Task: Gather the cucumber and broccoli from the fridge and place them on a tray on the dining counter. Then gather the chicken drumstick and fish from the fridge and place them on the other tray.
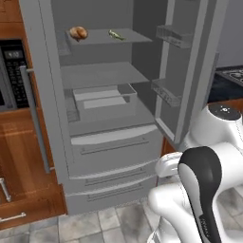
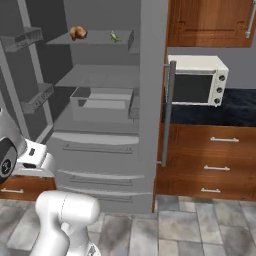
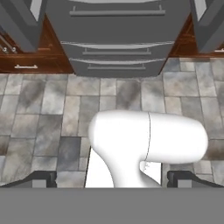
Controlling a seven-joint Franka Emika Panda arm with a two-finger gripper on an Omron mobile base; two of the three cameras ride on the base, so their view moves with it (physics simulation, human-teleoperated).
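The fridge (image 1: 114, 118) is standing with both upper doors swung wide, showing its shelves and the drawer fronts below. On the top shelf (image 1: 107, 37), the chicken drumstick (image 1: 78, 32) is lying near the left end, and the fish (image 1: 115, 34) is lying toward the right end, well apart from it. The right base view is showing the same pair on that shelf, the chicken drumstick (image 2: 77, 33) to the left of the fish (image 2: 115, 36). The shelves beneath them are looking bare, and no green vegetables are showing inside, so the vegetable half of the job is probably finished already, though the trays are out of sight and that is only a judgement. What is left, then, is carrying the two meats across to the other tray.

The end effector (image 3: 112, 179) is pointing down at the tiled floor (image 3: 43, 109) in front of the fridge's lower drawers, with its fingertips (image 3: 41, 178) spread fully apart and nothing between them. It is sitting low, far beneath the top shelf, so reaching up for the first meat is likely the coming step
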